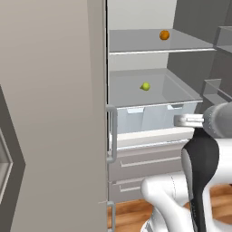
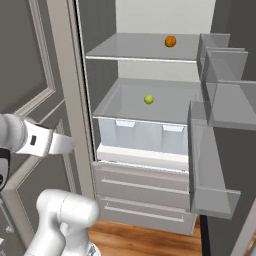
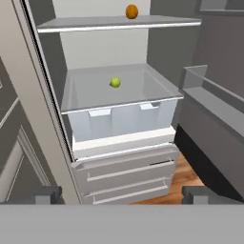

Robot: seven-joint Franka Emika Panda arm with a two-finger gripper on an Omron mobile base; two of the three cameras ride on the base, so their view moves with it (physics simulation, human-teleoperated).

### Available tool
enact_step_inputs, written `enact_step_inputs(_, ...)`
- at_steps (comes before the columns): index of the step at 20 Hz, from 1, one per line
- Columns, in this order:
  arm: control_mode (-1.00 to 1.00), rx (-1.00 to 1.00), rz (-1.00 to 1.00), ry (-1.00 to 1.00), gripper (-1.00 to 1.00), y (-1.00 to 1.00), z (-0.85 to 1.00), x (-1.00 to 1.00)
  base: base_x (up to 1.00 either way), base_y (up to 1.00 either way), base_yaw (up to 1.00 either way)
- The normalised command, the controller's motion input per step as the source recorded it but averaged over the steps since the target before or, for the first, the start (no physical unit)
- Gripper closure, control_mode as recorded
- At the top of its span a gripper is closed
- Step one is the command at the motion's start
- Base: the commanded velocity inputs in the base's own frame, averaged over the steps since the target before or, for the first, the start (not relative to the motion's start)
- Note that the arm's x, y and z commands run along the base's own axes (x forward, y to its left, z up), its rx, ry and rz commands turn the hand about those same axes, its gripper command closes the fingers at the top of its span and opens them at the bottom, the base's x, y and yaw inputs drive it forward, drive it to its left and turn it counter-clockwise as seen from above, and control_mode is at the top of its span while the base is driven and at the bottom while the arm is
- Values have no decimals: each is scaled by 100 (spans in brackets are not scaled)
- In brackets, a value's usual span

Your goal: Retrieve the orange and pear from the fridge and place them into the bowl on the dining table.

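Facing the open fridge (image 2: 150,165), the gripper (image 3: 123,194) hangs empty with jaws spread wide, well short of the shelves. The orange (image 3: 132,11) sits on the upper shelf (image 3: 119,22), the pear (image 3: 115,82) on the glass shelf (image 3: 143,88) below, both unobstructed for a frontal reach.

A grey panelled wall (image 2: 30,70) with raised rectangular moulding runs along the left of the kitchen, its frames catching soft, even light. Below, a warm wooden plank floor (image 3: 183,176) shows, with more of the same boards visible in the left base view.
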Motion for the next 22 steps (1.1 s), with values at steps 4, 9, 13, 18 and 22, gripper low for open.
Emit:
enact_step_inputs(4,-100,2,-3,0,-100,-50,7,0,0,0,0)
enact_step_inputs(9,-100,2,0,0,-100,-23,0,0,0,0,0)
enact_step_inputs(13,-100,0,0,3,-100,0,0,12,0,0,0)
enact_step_inputs(18,-100,0,0,3,-100,5,-1,13,0,0,0)
enact_step_inputs(22,-100,0,0,1,-100,5,0,7,0,0,0)
